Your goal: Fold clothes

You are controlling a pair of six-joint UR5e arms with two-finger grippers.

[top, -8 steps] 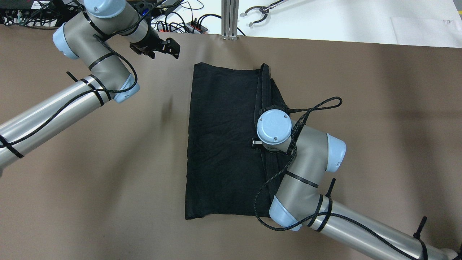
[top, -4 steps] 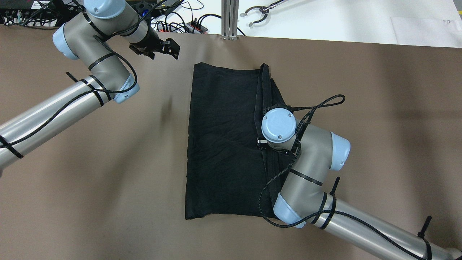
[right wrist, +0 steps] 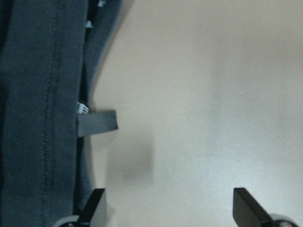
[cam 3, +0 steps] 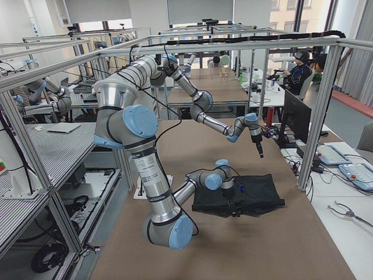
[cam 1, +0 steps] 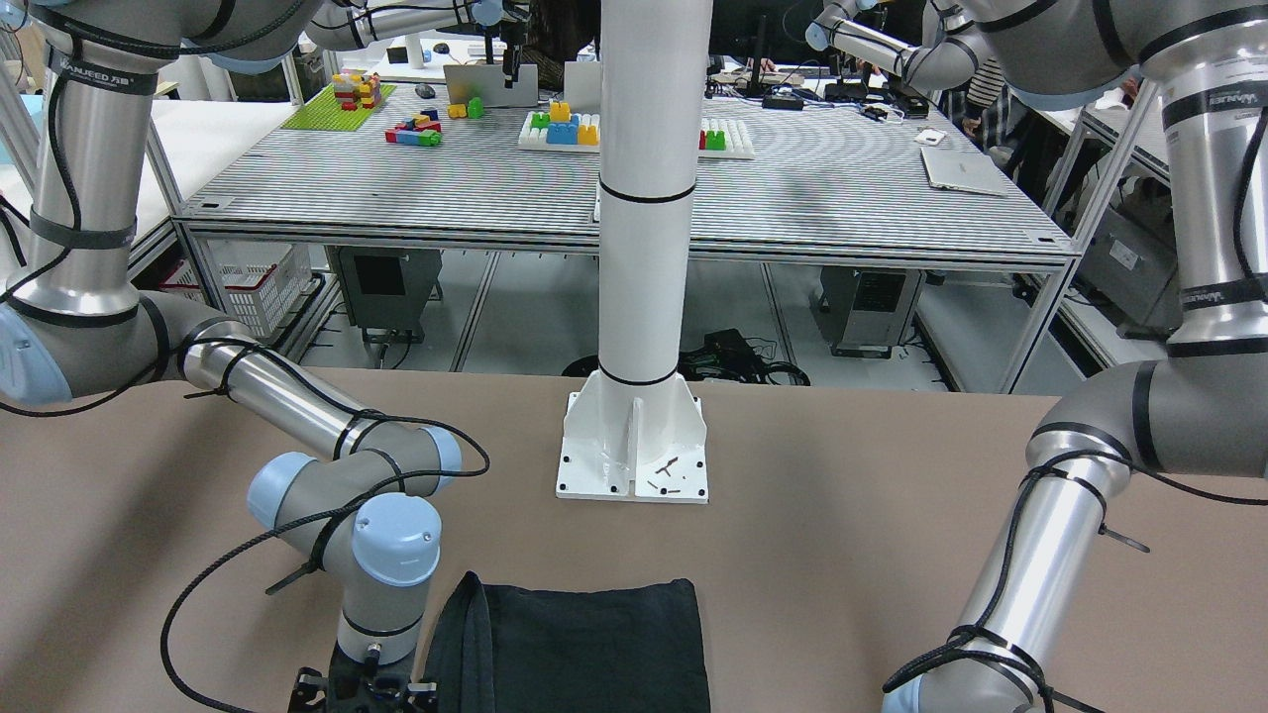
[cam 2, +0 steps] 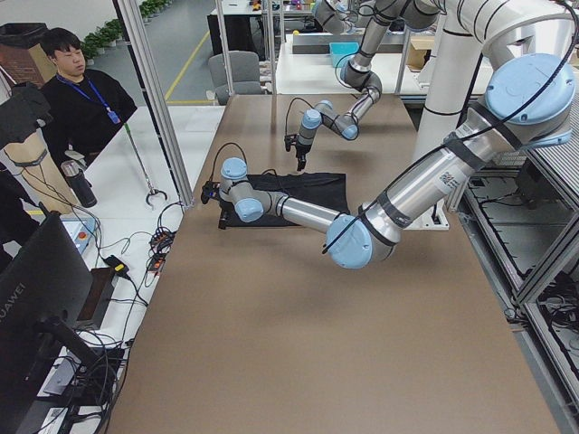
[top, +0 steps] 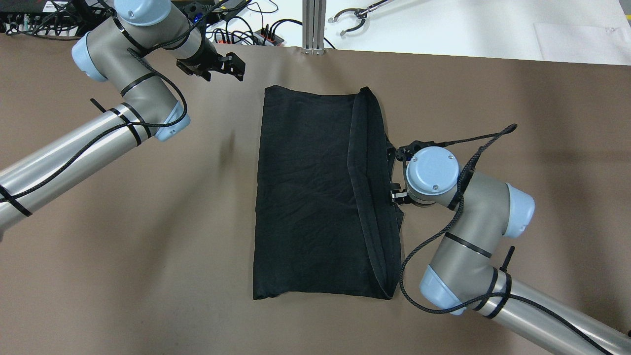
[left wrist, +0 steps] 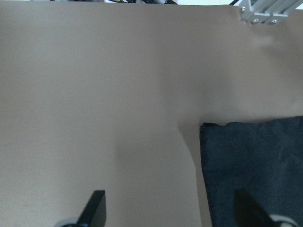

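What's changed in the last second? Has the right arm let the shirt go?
The right gripper has slid off the black garment toward the robot's right. It now hangs open over the table just beside the garment's edge, holding nothing. It was already open before, not gripping the cloth. The garment lies with its right-hand fold spread further right, and the left gripper stayed open off its far left corner.

1. The garment (top: 305, 192) lies flat at the middle of the bench (top: 148, 246), before the pillar's (cam 1: 649, 198) base plate (cam 1: 634, 456), apart from it.
2. The right pincer (right wrist: 168, 208) stands over bare bench just beside the garment's right edge; a tag (right wrist: 97, 123) juts from that edge.
3. The left pincer (top: 231, 66) hangs near the garment's far left corner, apart from it.
4. Cables (top: 256, 29) lie beyond the bench's far edge.
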